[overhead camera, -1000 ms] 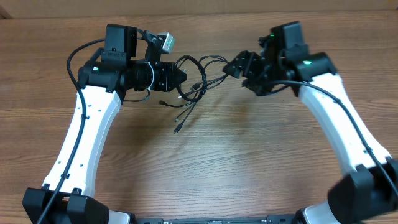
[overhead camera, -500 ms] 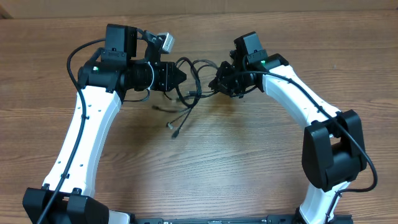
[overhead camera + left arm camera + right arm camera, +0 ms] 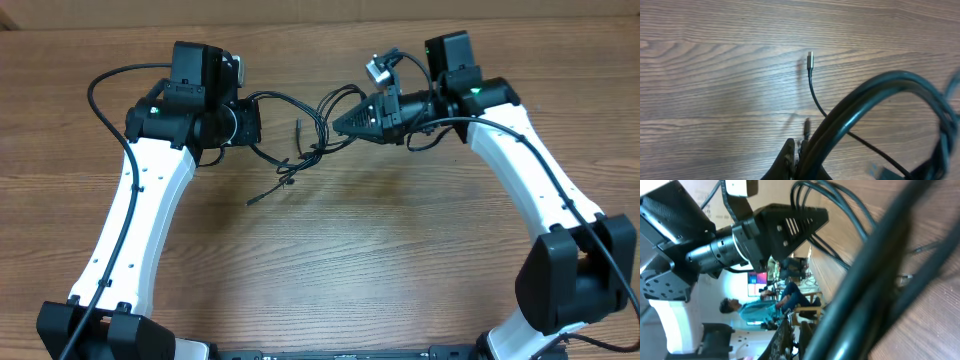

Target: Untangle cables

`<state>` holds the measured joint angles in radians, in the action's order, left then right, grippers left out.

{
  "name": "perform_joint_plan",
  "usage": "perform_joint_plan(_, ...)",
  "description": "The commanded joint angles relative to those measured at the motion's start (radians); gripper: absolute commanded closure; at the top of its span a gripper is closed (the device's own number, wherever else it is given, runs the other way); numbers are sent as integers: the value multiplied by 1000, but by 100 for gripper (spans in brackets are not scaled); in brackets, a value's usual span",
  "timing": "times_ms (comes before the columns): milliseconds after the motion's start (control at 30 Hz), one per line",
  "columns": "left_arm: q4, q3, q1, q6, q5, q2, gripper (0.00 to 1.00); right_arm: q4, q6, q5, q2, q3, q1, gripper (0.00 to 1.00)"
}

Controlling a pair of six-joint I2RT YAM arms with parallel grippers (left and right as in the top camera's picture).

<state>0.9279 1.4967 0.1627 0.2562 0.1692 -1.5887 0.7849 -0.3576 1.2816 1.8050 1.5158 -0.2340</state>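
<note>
The cables are a thin black tangle hanging between my two grippers in the overhead view. One loose end hangs in the air above the wood. My left gripper points mostly down, tilted a little right, and is shut on the cables. In the left wrist view its fingertips pinch a thick blurred loop of cables, and a thin strand with a metal plug hangs above the table beyond. My right gripper points left and is shut on the cables too. Close blurred cables cross the right wrist view.
The wooden table carries nothing between the arms. The left arm's black gripper head shows in the right wrist view, pointing mostly down. Both white arms arc in from the near edge.
My right gripper has shut and turned to point left at the tangle. The left gripper has drawn back to the left, stretching the cables out. The loose ends have shifted left.
</note>
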Motion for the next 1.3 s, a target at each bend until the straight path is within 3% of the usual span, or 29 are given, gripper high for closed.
perform_joint_plan(0, -1, 4, -27, 9, -53, 7, 96, 110, 25, -230, -13, 11, 58, 96)
perform_joint_plan(167, -1, 6, -72, 9, -43, 7, 96, 289, -119, -920, -13, 10, 82, 96)
perform_joint_plan(200, -1, 11, -82, 9, -43, 7, 96, 330, -191, -1139, -12, 9, 82, 96)
perform_joint_plan(333, -2, 35, -96, 2, -46, 7, 96, 369, -253, -1359, -11, 8, 77, 96)
perform_joint_plan(467, -1, 62, -96, -17, -13, 7, 96, 354, -183, -1267, -11, 8, 76, 96)
perform_joint_plan(500, -2, 69, -96, -50, 34, 7, 96, 349, -133, -1207, -11, 8, 76, 88)
perform_joint_plan(533, -2, 80, -96, -107, 116, 7, 96, 342, -41, -1115, -11, 10, 76, 63)
perform_joint_plan(600, 6, 98, -96, -169, 219, 7, 96, 346, 59, -998, -11, 18, 76, 36)
perform_joint_plan(700, 27, 136, -96, -222, 373, 7, 96, 351, 169, -818, -16, 37, 77, 27)
perform_joint_plan(867, 40, 187, -97, -235, 680, 7, 96, 336, 307, -454, -56, 77, 75, 26)
perform_joint_plan(1033, 47, 187, -97, -223, 726, 7, 96, 316, 307, -337, -60, 77, 39, 29)
perform_joint_plan(1267, 42, 187, -97, -217, 725, 7, 96, 265, 238, -337, -60, 77, -54, 36)
